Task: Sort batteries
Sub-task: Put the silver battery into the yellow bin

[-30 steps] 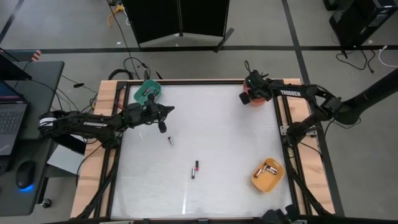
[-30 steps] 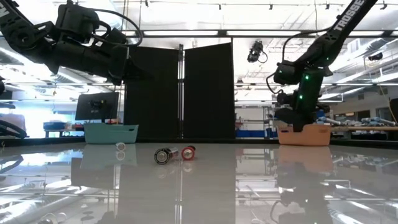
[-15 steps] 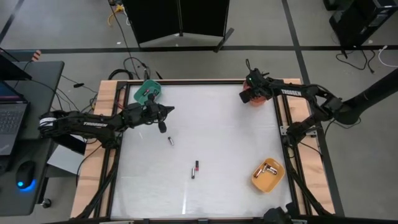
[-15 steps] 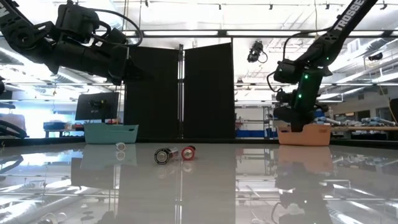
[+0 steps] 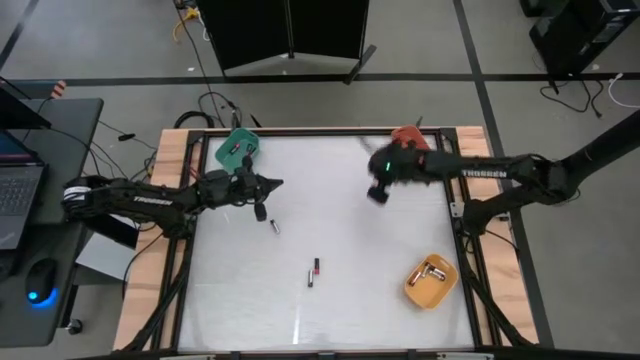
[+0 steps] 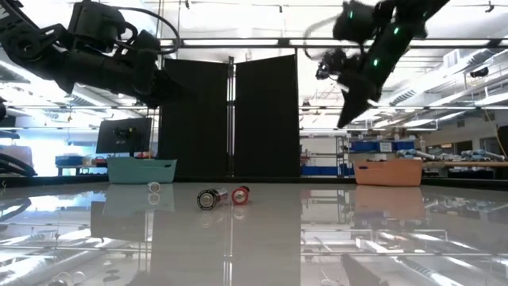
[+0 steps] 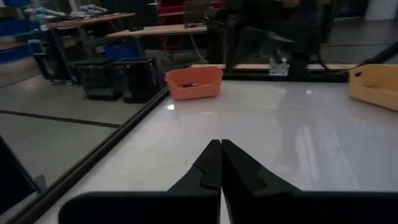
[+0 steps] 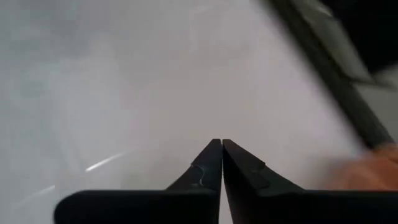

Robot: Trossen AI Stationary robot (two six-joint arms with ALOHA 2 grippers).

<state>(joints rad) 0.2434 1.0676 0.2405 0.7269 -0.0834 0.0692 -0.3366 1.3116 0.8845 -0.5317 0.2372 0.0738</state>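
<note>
Three batteries lie loose on the white table: a small silvery one [image 5: 274, 226], and a red-banded one [image 5: 316, 264] end to end with a dark one [image 5: 311, 280]. The low view shows them as well [image 6: 208, 199]. My left gripper [image 5: 260, 210] hovers shut just beyond the silvery battery, near the green bin [image 5: 237, 148]; its fingertips meet in the left wrist view [image 7: 221, 146]. My right gripper [image 5: 376, 194] hangs shut and empty above the table's far middle, slanting down [image 8: 221, 144], beside the orange bin [image 5: 406, 137].
A yellow bin [image 5: 430, 281] at the near right holds a few batteries. The green bin has one inside. The table's raised black frame [image 5: 452, 200] runs along its edges. A desk with a laptop [image 5: 20, 185] stands off the left side.
My right gripper has left the orange bin at the far right corner. It has risen and swung fast toward the table's middle and near side, blurred in motion. The batteries on the table lie where they were.
</note>
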